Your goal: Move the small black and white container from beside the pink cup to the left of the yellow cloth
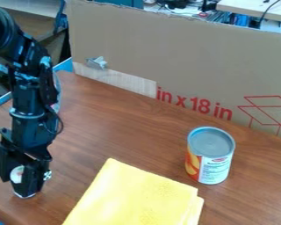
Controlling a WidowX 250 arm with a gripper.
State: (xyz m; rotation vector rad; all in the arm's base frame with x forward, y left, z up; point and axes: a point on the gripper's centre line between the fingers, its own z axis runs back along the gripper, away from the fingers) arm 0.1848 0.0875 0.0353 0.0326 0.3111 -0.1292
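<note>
at the left, the gripper [16, 178] hung low over the wooden surface [113, 118], its fingers parted around a small white object [16, 174] and seemingly closed on its sides. that object was largely hidden by them; only a white patch between them and a pale rim just below showed. it looked rigid and probably light, with a smooth, perhaps slippery skin, so a level hold around the middle of its sides seemed soundest. whether its base touched the surface could not be told.

to the right of it, at the near edge, lay a folded yellow cloth [134, 193], flat and apart from the gripper. it looked soft and limp, best pinched at a corner or a folded edge, since it would sag from there.

farther right, a metal food can [210, 156] stood upright beyond the cloth's right corner, its grey top uppermost. it was likely stiff and, if full, fairly heavy, with a slick curved label; a grasp across its sides at mid-height looked safest. behind it rose a cardboard panel [178, 52].
</note>
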